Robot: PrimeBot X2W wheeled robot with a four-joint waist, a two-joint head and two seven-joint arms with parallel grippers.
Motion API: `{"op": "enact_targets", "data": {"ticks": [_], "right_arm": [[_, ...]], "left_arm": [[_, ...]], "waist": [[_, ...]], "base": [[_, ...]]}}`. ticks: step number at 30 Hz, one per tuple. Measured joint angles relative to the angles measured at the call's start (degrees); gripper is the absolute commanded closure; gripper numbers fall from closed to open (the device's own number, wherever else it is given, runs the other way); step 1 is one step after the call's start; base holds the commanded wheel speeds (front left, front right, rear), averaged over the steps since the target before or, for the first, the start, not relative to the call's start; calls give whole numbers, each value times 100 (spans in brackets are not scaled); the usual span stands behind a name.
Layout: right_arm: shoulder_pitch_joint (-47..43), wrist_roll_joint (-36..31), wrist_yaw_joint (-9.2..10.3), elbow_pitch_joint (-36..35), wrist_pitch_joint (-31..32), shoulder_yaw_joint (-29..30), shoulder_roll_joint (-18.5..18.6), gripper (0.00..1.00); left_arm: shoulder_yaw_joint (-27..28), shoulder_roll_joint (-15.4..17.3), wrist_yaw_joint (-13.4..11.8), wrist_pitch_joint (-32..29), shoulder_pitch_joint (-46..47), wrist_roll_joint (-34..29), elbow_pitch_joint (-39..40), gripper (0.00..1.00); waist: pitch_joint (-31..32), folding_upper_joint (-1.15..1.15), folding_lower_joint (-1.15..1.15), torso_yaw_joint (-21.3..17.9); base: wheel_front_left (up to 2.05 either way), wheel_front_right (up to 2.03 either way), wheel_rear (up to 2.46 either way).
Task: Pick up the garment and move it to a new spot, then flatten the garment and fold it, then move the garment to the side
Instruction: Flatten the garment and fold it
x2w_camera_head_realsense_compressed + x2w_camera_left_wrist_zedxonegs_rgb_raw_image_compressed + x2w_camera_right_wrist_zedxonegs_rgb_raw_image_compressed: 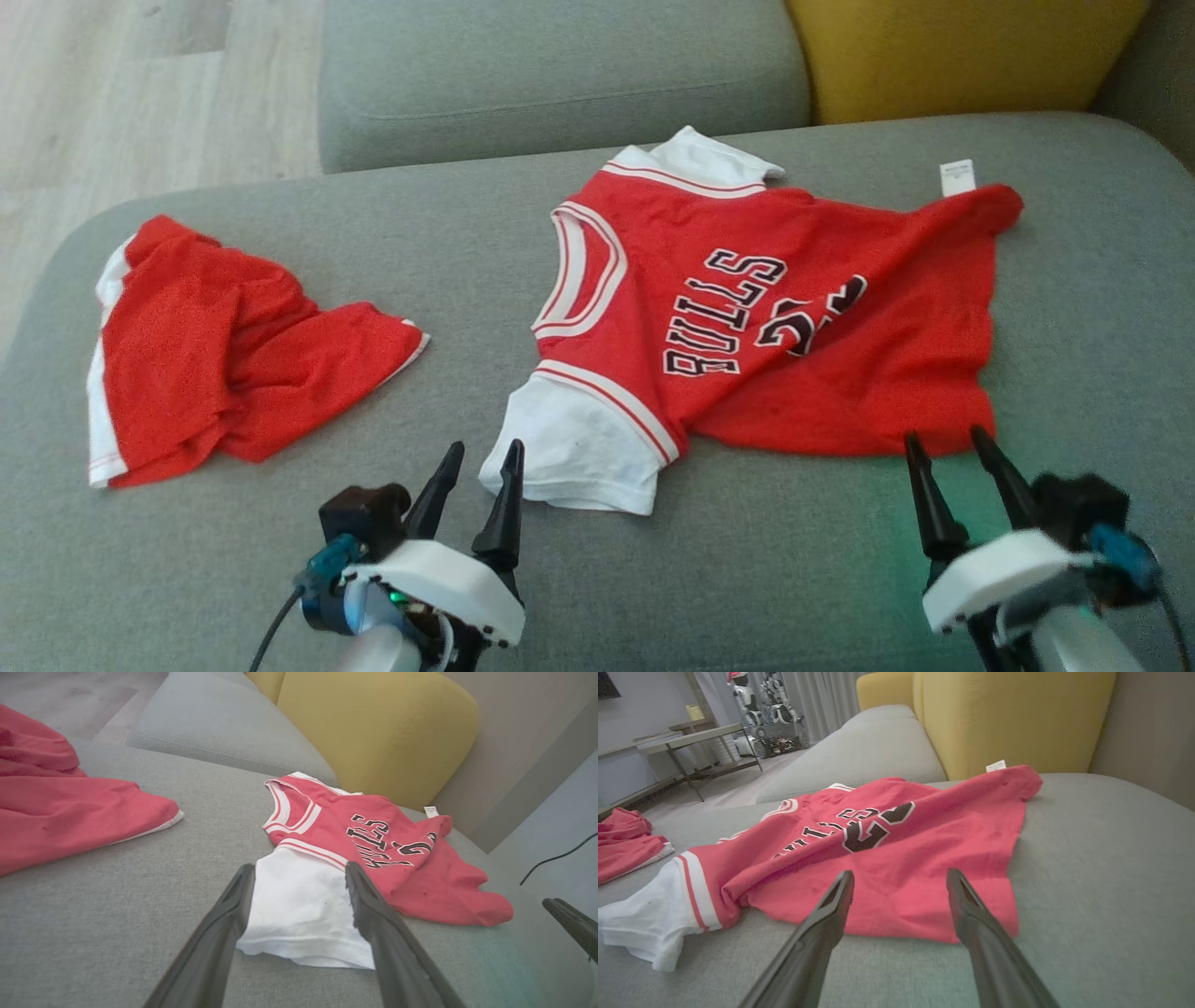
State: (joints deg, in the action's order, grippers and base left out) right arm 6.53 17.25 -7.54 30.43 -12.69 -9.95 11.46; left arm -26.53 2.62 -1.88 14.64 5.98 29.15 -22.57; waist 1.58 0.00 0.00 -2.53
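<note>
The garment [794,317] is a red jersey with white sleeves and black lettering, spread out but wrinkled on the grey sofa cushion [653,579]. It also lies ahead in the left wrist view as the garment [373,858] and in the right wrist view as the garment [887,858]. My left gripper [483,455] stands open just short of the near white sleeve [299,905], nothing between its fingers. My right gripper [945,438] is open at the jersey's near red hem, apart from the cloth.
A second red garment [215,345] with white trim lies crumpled at the cushion's left end. A yellow cushion [962,51] and a grey back cushion [560,75] stand behind. Wooden floor [140,84] lies beyond the left edge. A table [686,737] stands farther off.
</note>
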Motion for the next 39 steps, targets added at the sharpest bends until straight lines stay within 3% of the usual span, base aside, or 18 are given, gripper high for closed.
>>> {"op": "enact_targets", "data": {"ticks": [7,14,23,37,38,39], "right_arm": [[-539,-721,0,-993,272,684,-517,0],[-737,-923,0,-1599,567,872,-661,0],[-843,-978,0,-1777,677,851,-754,0],[-835,-1078,0,-1840,724,912,-844,0],[-835,-1078,0,-1840,724,912,-844,0],[-834,-1080,0,-1835,725,954,-859,0]], "left_arm": [[133,1,133,0,3,-127,-255,0],[74,30,238,0,122,-457,-844,0],[-80,153,140,-25,728,-801,-1664,0],[-256,179,410,-129,1221,-823,-2613,0],[-256,179,410,-129,1221,-823,-2613,56],[-282,159,480,-137,1240,-822,-2681,100]], "waist": [[-60,0,0,-161],[-124,0,0,-197],[-265,0,0,-342],[-473,0,0,-516],[-473,0,0,-516],[-482,0,0,-508]], "base": [[0,0,0],[0,0,0],[0,0,0],[0,0,0],[0,0,0],[0,0,0]]}}
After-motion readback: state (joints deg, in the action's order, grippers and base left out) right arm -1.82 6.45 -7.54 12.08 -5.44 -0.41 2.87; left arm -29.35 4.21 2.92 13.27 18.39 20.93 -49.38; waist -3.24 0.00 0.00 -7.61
